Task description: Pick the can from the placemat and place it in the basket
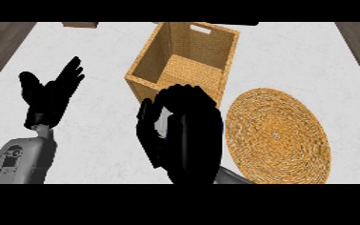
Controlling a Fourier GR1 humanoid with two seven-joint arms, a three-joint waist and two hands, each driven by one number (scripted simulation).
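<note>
Can held just short of the basket

The right hand's (184, 133) fingers (188, 95) curl round the can (163, 124), a pale sliver showing between fingers and thumb, lifted off the round woven placemat (280, 134) and right by the near wall of the basket (184, 62). Carried too low, the can could catch that rim and tip the basket on the counter (98, 124). The left hand (48, 97) rests open at left.

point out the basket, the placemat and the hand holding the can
basket (145, 66): head view, on its left outer wall
placemat (281, 136): head view, near the centre of the round woven mat
right hand (188, 133): head view, on the back of the hand curled round the can
</note>
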